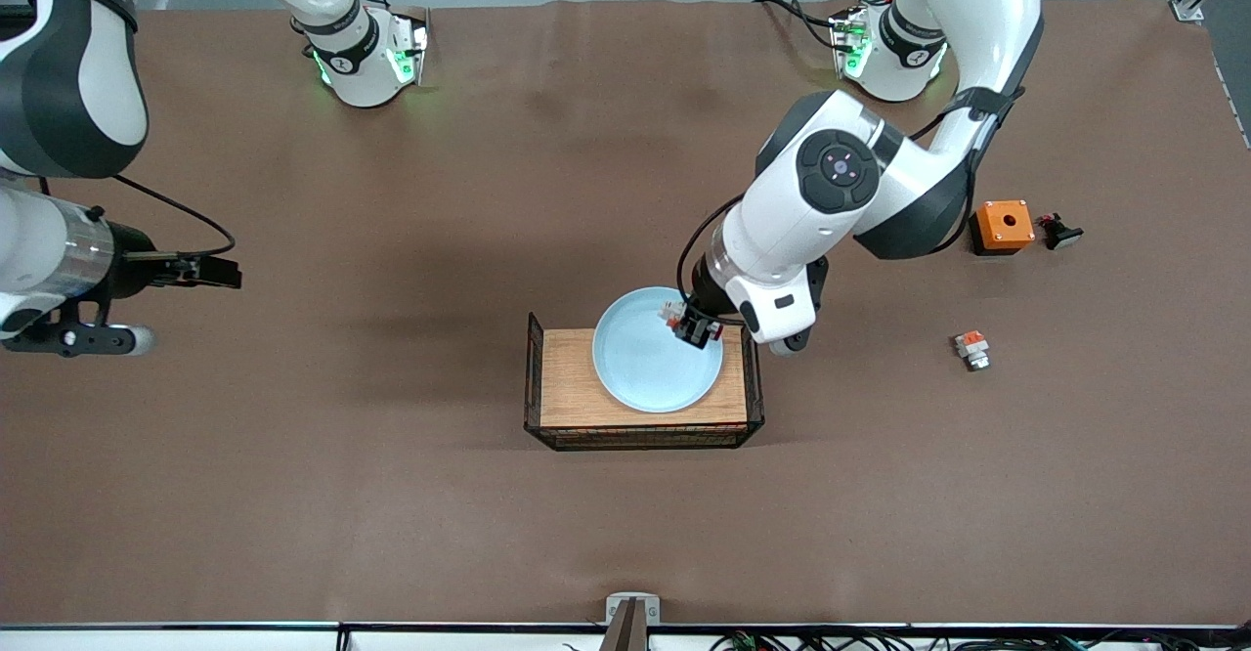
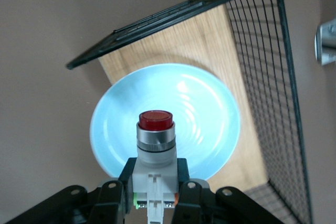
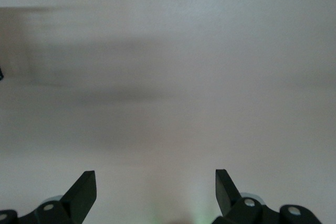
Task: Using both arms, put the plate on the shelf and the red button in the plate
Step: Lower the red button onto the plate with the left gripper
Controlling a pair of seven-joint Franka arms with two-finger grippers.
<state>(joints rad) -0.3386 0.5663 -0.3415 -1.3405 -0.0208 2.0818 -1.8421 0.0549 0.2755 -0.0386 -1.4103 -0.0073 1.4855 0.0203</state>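
The pale-blue plate (image 1: 650, 358) lies flat on the wooden top of the wire rack (image 1: 567, 387) in the middle of the table. My left gripper (image 1: 696, 328) is over the plate's rim on the side toward the left arm's end, shut on the red button (image 1: 674, 315). In the left wrist view the gripper (image 2: 155, 174) clamps the button's (image 2: 155, 129) white block body, and the red cap points sideways. My right gripper (image 1: 220, 272) waits open and empty toward the right arm's end; it also shows in the right wrist view (image 3: 156, 190).
An orange square box with a hole (image 1: 1004, 226) and a small black piece (image 1: 1058, 232) lie toward the left arm's end. A white-orange piece with a silver tip (image 1: 971, 349) lies nearer the front camera than the box. The rack has black wire sides (image 2: 273, 93).
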